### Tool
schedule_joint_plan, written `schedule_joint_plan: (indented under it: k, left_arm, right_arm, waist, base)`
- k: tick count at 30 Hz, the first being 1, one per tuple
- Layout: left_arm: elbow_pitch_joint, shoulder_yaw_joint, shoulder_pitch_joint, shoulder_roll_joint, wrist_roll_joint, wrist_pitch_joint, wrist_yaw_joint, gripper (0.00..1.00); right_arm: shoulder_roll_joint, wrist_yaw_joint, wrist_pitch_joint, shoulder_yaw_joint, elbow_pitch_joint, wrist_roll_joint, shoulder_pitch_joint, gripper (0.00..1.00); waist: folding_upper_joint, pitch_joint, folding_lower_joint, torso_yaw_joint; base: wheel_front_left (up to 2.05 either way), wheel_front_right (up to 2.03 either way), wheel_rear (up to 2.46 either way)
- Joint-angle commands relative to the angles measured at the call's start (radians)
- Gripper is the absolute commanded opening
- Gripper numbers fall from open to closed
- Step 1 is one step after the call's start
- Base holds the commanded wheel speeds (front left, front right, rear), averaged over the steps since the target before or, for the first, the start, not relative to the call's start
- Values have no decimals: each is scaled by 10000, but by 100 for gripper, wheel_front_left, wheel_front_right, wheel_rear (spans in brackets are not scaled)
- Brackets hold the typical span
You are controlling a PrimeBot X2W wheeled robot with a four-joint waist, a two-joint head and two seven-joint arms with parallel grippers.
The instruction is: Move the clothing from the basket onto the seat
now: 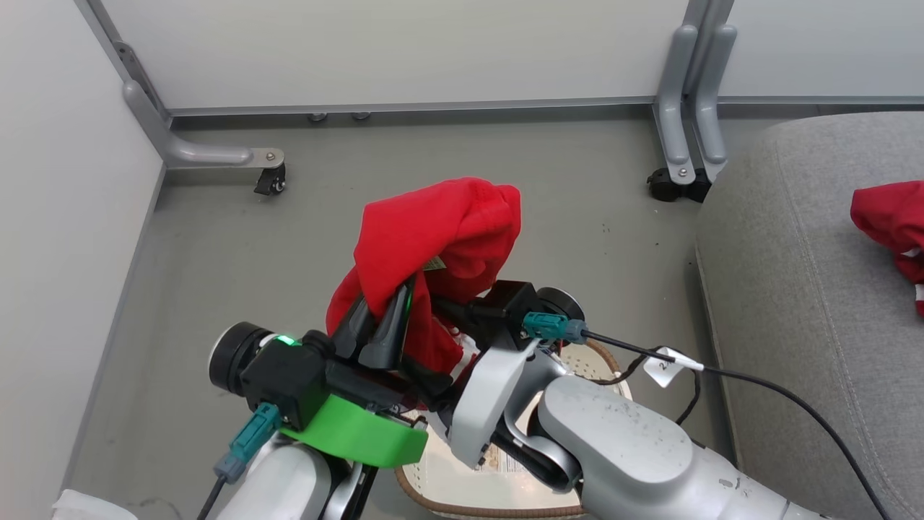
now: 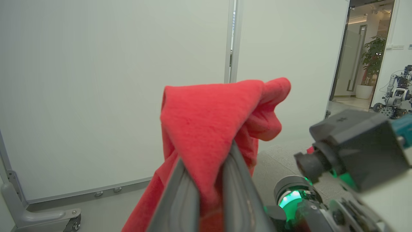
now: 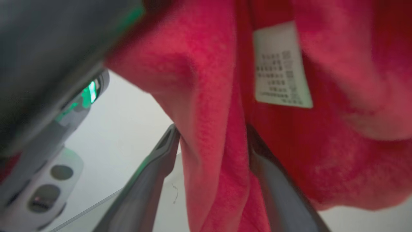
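A bright red piece of clothing (image 1: 433,238) hangs in the air above the basket (image 1: 447,473), with my left gripper (image 1: 382,296) shut on a fold of it. In the left wrist view the fabric (image 2: 212,122) drapes over both fingers of that gripper (image 2: 206,154). My right gripper (image 3: 211,129) stands open just beneath, and a hanging fold of the clothing (image 3: 212,167) with a white care label (image 3: 280,67) runs between its fingers. A second red piece (image 1: 891,217) lies on the grey seat (image 1: 808,303) at the right. Both arms cover most of the basket.
White partition walls on grey wheeled feet (image 1: 267,177) (image 1: 678,180) close off the far side and the left. A black cable with a white tag (image 1: 664,365) runs from my right wrist (image 1: 505,303). Through a doorway stands a potted plant (image 2: 373,61), and to the right of the doorway another robot.
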Motion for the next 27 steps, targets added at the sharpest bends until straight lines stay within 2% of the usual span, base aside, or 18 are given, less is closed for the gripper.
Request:
schedule_joint_plan:
  k: [1, 2, 11, 27]
  left_arm:
    - [3, -28, -143, -24, 62, -77, -62, 0]
    - [17, -38, -149, -37, 49, -83, -59, 0]
    - [77, -46, -84, -28, -18, -109, -25, 0]
    - [137, -84, 24, 24, -63, -153, 114, 0]
  right_arm:
    - [-1, -1, -112, 159, 130, 228, -199, 30]
    - [0, -1, -153, 251, 185, 364, -273, 0]
    - [4, 0, -510, 893, 736, 1201, -758, 0]
    - [3, 0, -867, 1363, 1283, 1863, -1120, 0]
  waist:
    - [0, -4, 0, 32]
    - [0, -9, 0, 43]
    - [0, -76, 0, 46]
    - [0, -179, 0, 23]
  base:
    - [0, 0, 0]
    - [0, 0, 0]
    - [0, 0, 0]
    - [0, 0, 0]
